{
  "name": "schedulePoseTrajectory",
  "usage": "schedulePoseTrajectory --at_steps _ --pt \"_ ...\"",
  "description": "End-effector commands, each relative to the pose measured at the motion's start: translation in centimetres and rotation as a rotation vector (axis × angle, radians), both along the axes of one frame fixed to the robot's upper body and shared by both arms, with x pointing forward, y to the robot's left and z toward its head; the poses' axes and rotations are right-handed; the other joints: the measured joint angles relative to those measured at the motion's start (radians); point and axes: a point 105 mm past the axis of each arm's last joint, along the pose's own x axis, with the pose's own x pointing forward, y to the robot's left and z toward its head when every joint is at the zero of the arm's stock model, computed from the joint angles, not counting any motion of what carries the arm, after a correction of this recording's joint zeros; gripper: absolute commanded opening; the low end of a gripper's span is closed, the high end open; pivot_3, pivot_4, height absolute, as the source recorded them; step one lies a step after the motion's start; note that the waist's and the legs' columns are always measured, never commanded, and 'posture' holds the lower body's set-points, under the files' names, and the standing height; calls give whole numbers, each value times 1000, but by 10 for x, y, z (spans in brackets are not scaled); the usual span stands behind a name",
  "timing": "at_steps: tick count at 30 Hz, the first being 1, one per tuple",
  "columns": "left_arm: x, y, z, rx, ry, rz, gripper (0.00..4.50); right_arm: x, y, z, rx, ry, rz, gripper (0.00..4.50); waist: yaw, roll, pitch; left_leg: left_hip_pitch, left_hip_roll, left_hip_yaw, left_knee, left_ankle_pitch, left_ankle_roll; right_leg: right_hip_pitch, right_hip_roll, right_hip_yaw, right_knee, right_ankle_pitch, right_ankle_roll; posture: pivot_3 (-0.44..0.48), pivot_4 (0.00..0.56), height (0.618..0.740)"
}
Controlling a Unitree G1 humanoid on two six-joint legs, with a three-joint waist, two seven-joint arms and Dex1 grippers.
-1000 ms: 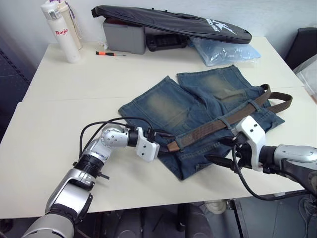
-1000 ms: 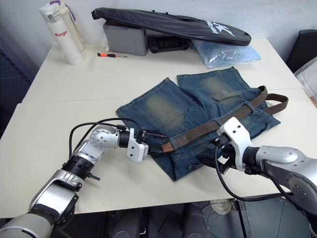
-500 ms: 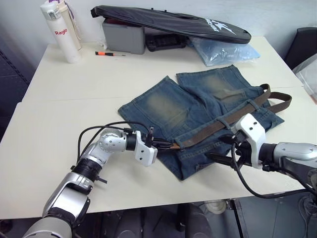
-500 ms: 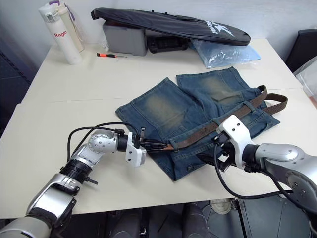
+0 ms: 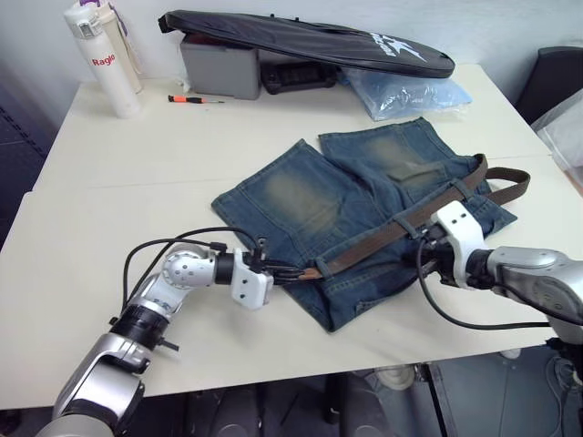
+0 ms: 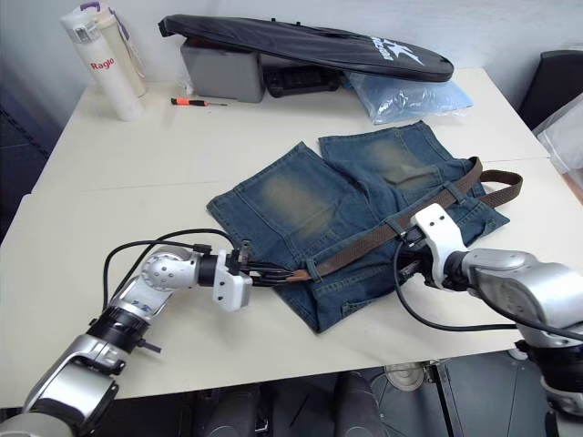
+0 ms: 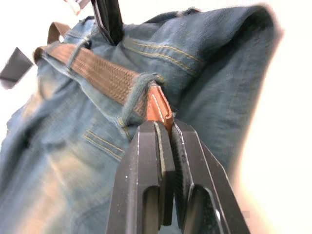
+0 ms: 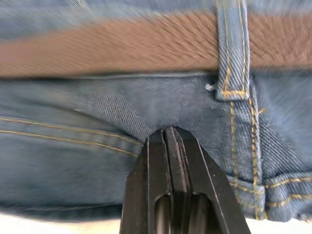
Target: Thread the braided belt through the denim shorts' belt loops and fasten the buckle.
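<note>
Two hands: left hand (image 7: pixel 165 127) pinches one braided belt's (image 5: pixel 392 230) tan tip; right hand (image 8: pixel 169 134) closed on denim shorts (image 5: pixel 310 196).

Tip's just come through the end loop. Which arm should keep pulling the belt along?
Left, probably. The left gripper is shut on the braided belt's tan tip, just past a belt loop. The right gripper is shut, pressing the denim shorts below the waistband, so it looks better suited to steadying them.

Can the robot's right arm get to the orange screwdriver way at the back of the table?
Probably not. The right gripper is pressed on the denim shorts on the table's near half, and the orange screwdriver lies at the far left, beside the grey box.
</note>
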Motion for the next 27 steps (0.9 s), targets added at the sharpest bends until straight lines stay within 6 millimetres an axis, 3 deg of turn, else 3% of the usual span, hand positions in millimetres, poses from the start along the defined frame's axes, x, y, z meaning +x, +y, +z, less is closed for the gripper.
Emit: schedulePoseTrajectory --at_steps 1,7,15,27 --pt "-17 27 6 18 168 24 0 3 -7 -15 -36 40 -41 64 -4 -2 -1 1 0 0 0 0 0 0 0 0 0 0 0 0 150 740" --pt "-42 93 -11 223 254 161 0 10 -2 -22 -29 65 -19 64 -19 -6 -4 3 2 0 0 -1 -1 1 0 0 1 -1 -2 0 150 740" --pt "-52 143 -21 306 261 338 0 22 9 -29 -30 89 29 64 -34 -9 -8 6 7 4 0 -4 0 2 3 0 2 -1 -6 0 150 740" --pt "-99 218 -43 388 449 573 0 26 16 -34 -32 113 71 64 -54 -7 -22 29 27 25 -12 -12 -12 0 19 0 4 -8 -24 0 150 740"
